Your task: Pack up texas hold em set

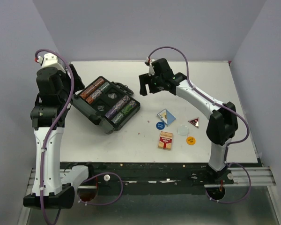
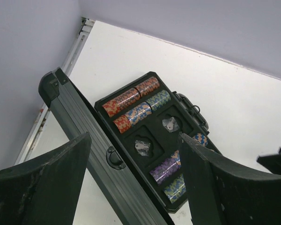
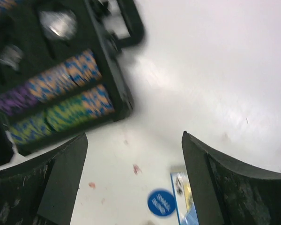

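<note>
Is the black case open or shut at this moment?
Open: the lid of the case stands raised, and the chip rows inside show.

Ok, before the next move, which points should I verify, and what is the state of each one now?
1. Lid of the case open, tray reachable: ok.
2. The chip rows seated in the case: ok.
3. The right gripper open, holding nothing: ok.
4. The left gripper open, holding nothing: ok.
5. The red deck, blue deck, blue button and orange button packed: not ok, all lie on the table, right of the case.
6. Free slot for the decks: cannot tell.
</note>
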Available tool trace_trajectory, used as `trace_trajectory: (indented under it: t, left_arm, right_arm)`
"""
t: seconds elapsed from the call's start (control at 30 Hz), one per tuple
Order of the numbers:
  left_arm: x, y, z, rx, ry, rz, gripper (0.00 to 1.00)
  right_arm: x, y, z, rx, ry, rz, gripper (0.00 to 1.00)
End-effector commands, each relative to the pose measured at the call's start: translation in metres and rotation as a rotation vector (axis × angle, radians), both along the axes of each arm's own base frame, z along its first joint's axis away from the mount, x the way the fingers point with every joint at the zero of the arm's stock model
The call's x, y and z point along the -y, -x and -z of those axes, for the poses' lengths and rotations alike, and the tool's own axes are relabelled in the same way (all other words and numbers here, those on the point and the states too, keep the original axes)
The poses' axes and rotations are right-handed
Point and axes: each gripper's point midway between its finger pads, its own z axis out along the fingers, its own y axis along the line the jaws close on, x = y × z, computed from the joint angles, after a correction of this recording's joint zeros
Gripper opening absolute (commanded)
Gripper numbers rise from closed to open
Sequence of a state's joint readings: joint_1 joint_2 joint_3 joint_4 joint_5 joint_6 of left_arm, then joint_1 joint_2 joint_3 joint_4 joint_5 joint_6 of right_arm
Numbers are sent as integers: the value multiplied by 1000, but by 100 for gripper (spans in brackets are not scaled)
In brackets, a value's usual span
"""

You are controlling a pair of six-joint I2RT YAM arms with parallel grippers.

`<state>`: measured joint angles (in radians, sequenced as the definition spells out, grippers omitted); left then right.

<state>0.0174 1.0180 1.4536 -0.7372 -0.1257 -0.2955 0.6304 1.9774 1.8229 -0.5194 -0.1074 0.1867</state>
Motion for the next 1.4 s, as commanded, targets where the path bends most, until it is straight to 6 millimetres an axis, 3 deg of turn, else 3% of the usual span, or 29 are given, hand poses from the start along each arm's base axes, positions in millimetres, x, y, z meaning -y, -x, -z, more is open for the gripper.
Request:
trace_trajectory:
  t: [0.0,0.13,0.23,0.3,0.57,1.0,1.37]
  left_arm:
    - [-8,-6,2,30,-40,-30,84]
    - [-4,-13,9,22,-36,-8,84]
    - [-3,-16,13,11,-34,-2,84]
    - [-3,-18,16,10,-31,-3,84]
    - [-3,-20,20,8,-27,-6,84]
    - [-7,-17,18,4,-35,-27,84]
    - [-10,-8,15,21,-17,-54,84]
  right_arm:
    - [76,48,46,-166,199,180,89]
    - [129,83,77,-313,282,345,91]
    - [148,97,77,-338,289,404,91]
    - [146,104,76,-350,268,398,90]
    - [107,139,102,-538,146,291,84]
    - [105,152,151,-655,216,259,80]
    - [113,139,178,-558,293,256,80]
